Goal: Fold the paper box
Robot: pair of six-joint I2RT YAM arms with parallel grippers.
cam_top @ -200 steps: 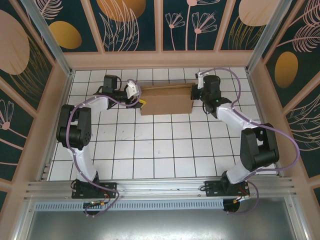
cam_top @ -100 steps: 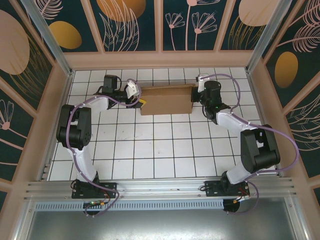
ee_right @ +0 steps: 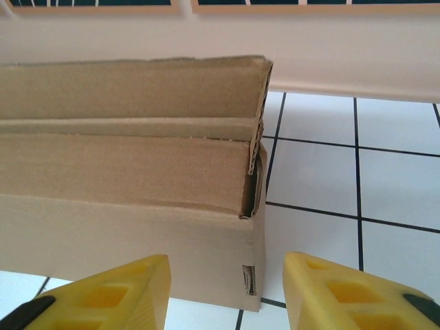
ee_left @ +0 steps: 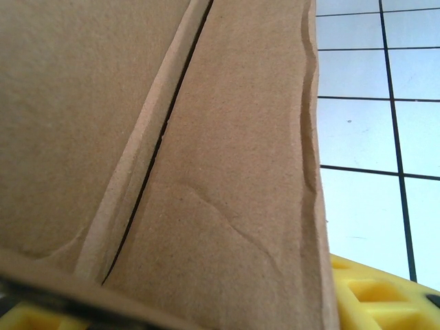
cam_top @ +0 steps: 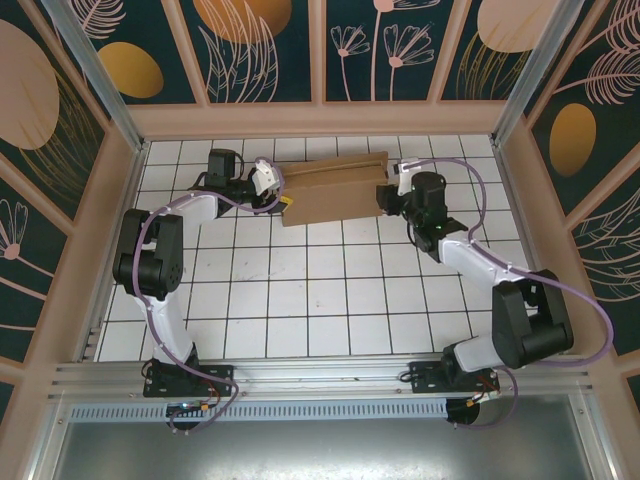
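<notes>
Since a second ago your right gripper [ee_right: 225, 278] has let go of the paper box [cam_top: 332, 200] and drawn back from its right end. The box has swung out of square, and its right end now points more toward the back wall [cam_top: 320, 120].

Nearest you, the tiled table [cam_top: 300, 300] is bare between the arm bases and the work. Further out, the right gripper's yellow fingers stand apart and hold nothing, with the box's right end just ahead of them and untouched. The left gripper [cam_top: 281, 203] is at the box's left end. In its wrist view cardboard runs between its fingers, so it looks closed on that end.

The box lies across the far part of the table, near the back wall. Its lid flap [ee_right: 130, 86] stands ajar above the body rather than lying flat.

The step in hand looks like closing that lid. Keep your left grip steady as an anchor. Bring the right fingers over the flap near its free end and press down evenly along the crease. Avoid pushing sideways, which would likely pivot the box further.
</notes>
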